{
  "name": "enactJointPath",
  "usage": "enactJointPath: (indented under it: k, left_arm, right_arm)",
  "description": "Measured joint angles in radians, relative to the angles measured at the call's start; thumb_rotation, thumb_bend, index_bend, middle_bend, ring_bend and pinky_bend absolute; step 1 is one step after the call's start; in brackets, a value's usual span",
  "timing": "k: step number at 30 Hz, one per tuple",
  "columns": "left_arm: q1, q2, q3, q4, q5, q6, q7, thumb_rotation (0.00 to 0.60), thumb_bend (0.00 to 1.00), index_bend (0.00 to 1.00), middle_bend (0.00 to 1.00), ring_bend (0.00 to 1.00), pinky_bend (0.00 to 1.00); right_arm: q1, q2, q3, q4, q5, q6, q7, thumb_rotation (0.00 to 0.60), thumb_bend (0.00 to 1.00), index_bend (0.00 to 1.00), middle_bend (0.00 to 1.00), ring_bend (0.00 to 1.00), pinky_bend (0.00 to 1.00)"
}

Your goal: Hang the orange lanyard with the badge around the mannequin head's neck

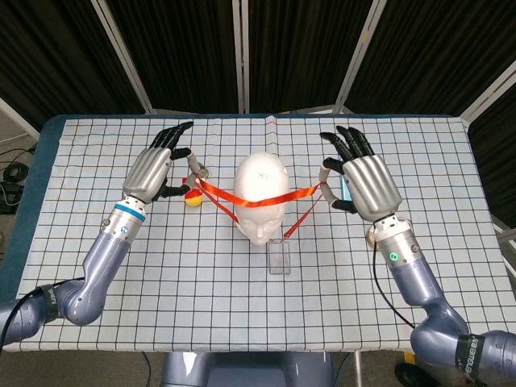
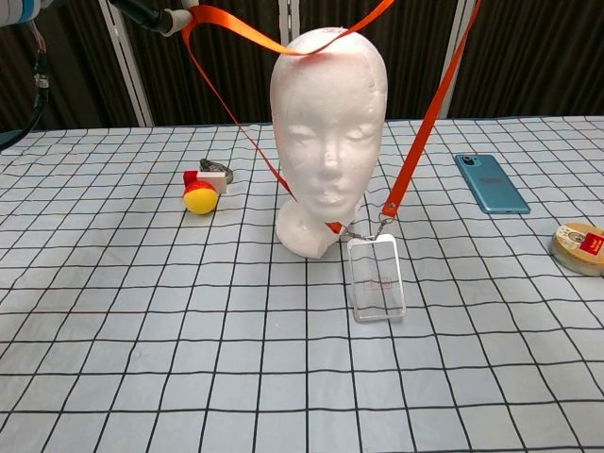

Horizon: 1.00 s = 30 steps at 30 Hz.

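The white foam mannequin head (image 1: 260,193) (image 2: 326,132) stands upright mid-table, facing me. The orange lanyard (image 1: 282,197) (image 2: 427,118) is stretched between my two hands, its upper strap lying across the crown of the head. My left hand (image 1: 158,168) (image 2: 143,9) pinches the strap to the left of the head, its other fingers spread. Right of the head, my right hand (image 1: 364,181) holds the other side; the chest view does not show it. The clear badge (image 1: 279,258) (image 2: 376,278) dangles low in front of the neck base.
A yellow and red ball toy (image 1: 193,198) (image 2: 199,197) and a small metal piece (image 2: 217,170) lie left of the head. A teal phone (image 2: 491,182) and a round tin (image 2: 580,247) lie to the right. Dark screens stand behind the table.
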Motion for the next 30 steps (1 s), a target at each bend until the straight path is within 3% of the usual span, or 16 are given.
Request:
enactJointPath:
  k: [6,11,14,15,17,19,22,24,26,30]
  left_arm:
    - [-0.064,-0.020,-0.019,0.067,-0.152,-0.037,0.035,0.600,0.48,0.72,0.00,0.00,0.00]
    - [-0.108,-0.049,-0.021,0.156,-0.207,-0.068,0.048,0.600,0.48,0.71,0.00,0.00,0.00]
    - [-0.126,-0.072,-0.015,0.217,-0.227,-0.094,0.046,0.600,0.47,0.62,0.00,0.00,0.00]
    - [-0.132,-0.080,-0.012,0.237,-0.233,-0.103,0.045,0.600,0.46,0.54,0.00,0.00,0.00]
    - [-0.144,-0.098,-0.005,0.281,-0.244,-0.127,0.040,0.600,0.40,0.26,0.00,0.00,0.00]
    - [-0.155,-0.117,0.003,0.322,-0.254,-0.153,0.034,0.600,0.27,0.03,0.00,0.00,0.00]
    - [-0.167,-0.145,0.012,0.378,-0.266,-0.185,0.018,0.600,0.12,0.00,0.00,0.00,0.00]
    - [-0.174,-0.161,0.017,0.410,-0.273,-0.201,0.010,0.600,0.06,0.00,0.00,0.00,0.00]
    - [-0.181,-0.178,0.024,0.447,-0.280,-0.217,0.003,0.600,0.01,0.00,0.00,0.00,0.00]
    - [-0.187,-0.206,0.030,0.504,-0.274,-0.239,-0.027,0.600,0.00,0.00,0.00,0.00,0.00]
  right_arm:
    - [0.063,-0.005,0.062,0.096,0.176,-0.078,0.016,0.600,0.48,0.75,0.13,0.00,0.00]
    - [0.114,-0.023,0.085,0.203,0.281,-0.151,0.028,0.600,0.48,0.75,0.13,0.00,0.00]
    - [0.143,-0.048,0.080,0.277,0.315,-0.192,0.026,0.600,0.48,0.73,0.13,0.00,0.00]
    - [0.154,-0.062,0.075,0.309,0.325,-0.206,0.024,0.600,0.47,0.71,0.13,0.00,0.00]
    - [0.169,-0.087,0.065,0.354,0.338,-0.225,0.021,0.600,0.42,0.61,0.13,0.00,0.00]
    - [0.183,-0.119,0.048,0.406,0.349,-0.244,0.016,0.600,0.26,0.42,0.10,0.00,0.00]
    - [0.200,-0.166,0.021,0.481,0.354,-0.263,0.005,0.600,0.11,0.20,0.03,0.00,0.00]
    - [0.211,-0.202,0.004,0.536,0.354,-0.272,-0.002,0.600,0.08,0.11,0.01,0.00,0.00]
    - [0.219,-0.232,-0.010,0.583,0.352,-0.280,-0.006,0.600,0.08,0.06,0.00,0.00,0.00]
    - [0.231,-0.287,-0.033,0.669,0.333,-0.288,-0.009,0.600,0.08,0.05,0.00,0.00,0.00]
